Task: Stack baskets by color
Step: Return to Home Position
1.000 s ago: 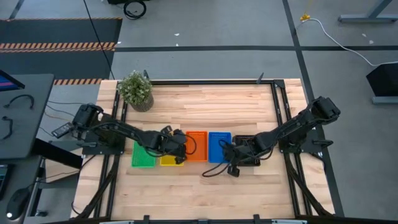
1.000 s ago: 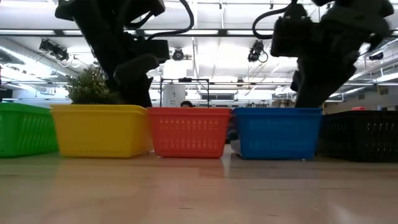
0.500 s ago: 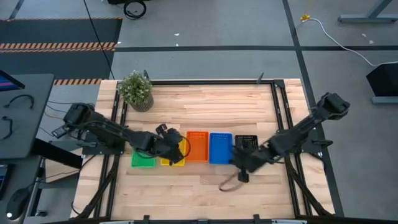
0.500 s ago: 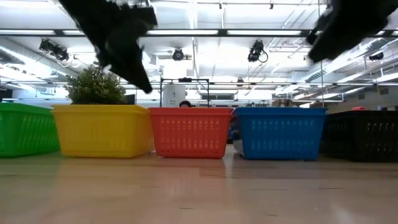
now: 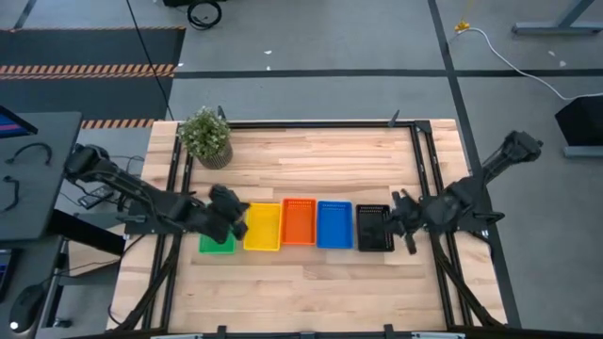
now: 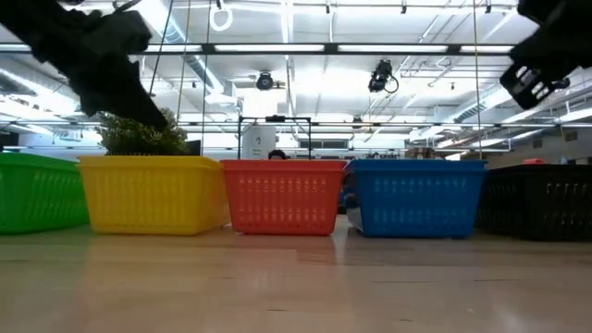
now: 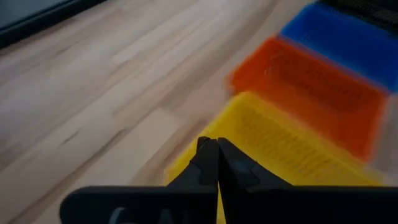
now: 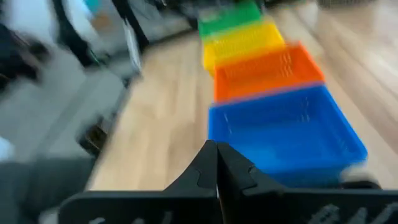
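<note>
Side by side in one close row across the middle of the pale wooden table (image 5: 311,160) stood a green slotted plastic basket (image 5: 215,244), a yellow slotted plastic basket (image 5: 263,228), an orange slotted plastic basket (image 5: 299,222), a blue slotted plastic basket (image 5: 334,224) and a black slotted plastic basket (image 5: 374,229), left to right (whether any held a second one nested inside could not be told). The left gripper (image 7: 212,149) hung above the green and yellow ones, fingers pressed together on nothing. The right gripper (image 8: 216,152) hung just right of the black one, fingers likewise pinched together, empty. Pale lettering on both gripper bodies was too blurred to read. A small potted green plant (image 5: 205,135) stood behind the row, near the table's left corner.
</note>
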### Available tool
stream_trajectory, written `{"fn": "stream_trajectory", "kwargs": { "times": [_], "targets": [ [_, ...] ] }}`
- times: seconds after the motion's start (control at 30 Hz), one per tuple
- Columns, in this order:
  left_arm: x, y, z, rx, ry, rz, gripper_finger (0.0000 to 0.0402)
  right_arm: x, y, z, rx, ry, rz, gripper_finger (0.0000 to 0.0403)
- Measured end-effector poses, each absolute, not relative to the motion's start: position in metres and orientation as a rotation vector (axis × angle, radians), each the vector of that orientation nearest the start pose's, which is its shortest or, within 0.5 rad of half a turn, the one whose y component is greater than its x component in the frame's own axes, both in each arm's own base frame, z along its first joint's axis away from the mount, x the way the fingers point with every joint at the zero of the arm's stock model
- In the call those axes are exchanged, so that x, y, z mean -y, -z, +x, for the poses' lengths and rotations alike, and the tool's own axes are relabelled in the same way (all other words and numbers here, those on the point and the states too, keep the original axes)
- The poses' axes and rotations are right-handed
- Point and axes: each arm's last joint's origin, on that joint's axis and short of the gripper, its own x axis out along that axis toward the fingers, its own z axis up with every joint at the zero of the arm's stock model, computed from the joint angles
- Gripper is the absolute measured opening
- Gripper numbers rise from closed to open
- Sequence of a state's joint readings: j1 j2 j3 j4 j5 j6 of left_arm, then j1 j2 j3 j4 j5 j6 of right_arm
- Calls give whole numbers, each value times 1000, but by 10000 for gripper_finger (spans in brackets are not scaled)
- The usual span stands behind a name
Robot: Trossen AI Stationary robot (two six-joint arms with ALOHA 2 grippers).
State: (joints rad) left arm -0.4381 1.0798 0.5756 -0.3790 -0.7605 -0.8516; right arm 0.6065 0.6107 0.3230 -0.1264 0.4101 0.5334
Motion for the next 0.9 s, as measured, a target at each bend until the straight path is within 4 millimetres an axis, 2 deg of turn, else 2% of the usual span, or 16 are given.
{"fn": "stream_trajectory", "kwargs": {
  "times": [0.03, 0.13, 0.33, 0.43, 0.63, 0.9],
  "targets": [
    [60, -198, 178, -534, -576, -300, 1, -65, -205, 120, -355, -106, 342, 1],
    [52, -194, 172, -446, -538, -337, 1, -50, -199, 112, -269, -129, 343, 1],
    [29, -176, 153, -344, -492, -388, 1, -32, -192, 101, -146, -171, 324, 0],
    [20, -172, 141, -292, -486, -386, 1, -28, -189, 97, -102, -171, 314, 0],
    [12, -181, 124, -161, -453, -350, 1, -23, -178, 91, -50, -155, 311, 0],
    [6, -185, 96, -113, -429, -330, 0, -24, -170, 94, -27, -164, 294, 0]
  ]
}}
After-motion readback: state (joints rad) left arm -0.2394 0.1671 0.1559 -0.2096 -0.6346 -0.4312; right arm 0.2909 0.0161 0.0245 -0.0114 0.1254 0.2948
